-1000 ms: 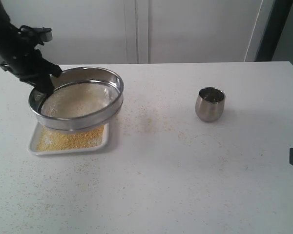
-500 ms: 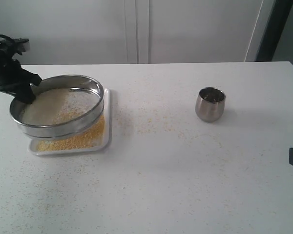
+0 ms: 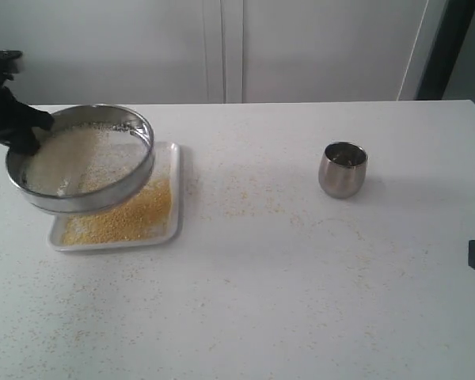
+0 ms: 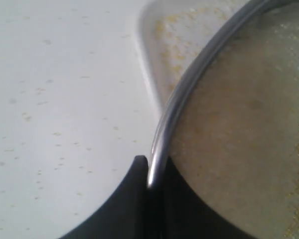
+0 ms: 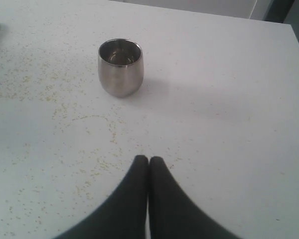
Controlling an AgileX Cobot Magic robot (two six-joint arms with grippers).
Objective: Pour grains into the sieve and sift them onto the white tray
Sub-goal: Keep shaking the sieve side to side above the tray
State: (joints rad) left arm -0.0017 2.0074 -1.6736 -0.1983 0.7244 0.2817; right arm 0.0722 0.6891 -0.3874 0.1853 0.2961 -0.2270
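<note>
1. The sieve (image 3: 87, 194) is hanging raised over the white tray (image 3: 176, 190). It is covering the tray's left and far parts, and overhanging the tray's left edge by a good way. The tray's right rim and near strip are showing from under it.
2. The left gripper (image 4: 150, 169) is pinching the sieve's steel rim on the side turned away from the tray's right rim. One finger is lying outside the ring and one inside, over the mesh. The jaws are standing narrow, with only the thin rim between them.
3. The sieve is round, so no long axis is mattering here. What is counting is that the ring's middle is sitting off-centre, toward the tray's left end.
4. The grains (image 3: 134, 214) are lying in two lots. A yellow-tan layer is covering the tray's floor, and a paler, whitish layer is resting on the mesh above the tray.
5. Judging from this, the sifting is well along. Any coming shake is probably needing to carry the sieve back toward the tray's middle, so that falling granules are landing inside the rim.
6. The risk is showing already: loose specks are dotting the table (image 3: 261, 277) to the right of the tray.
7. The right gripper (image 5: 148, 162) is resting closed and empty, well apart from the tray. It is facing the steel cup (image 3: 342, 169), which is standing upright far to the tray's right.
8. The left arm is plainly the nearer one to the tray.
</note>
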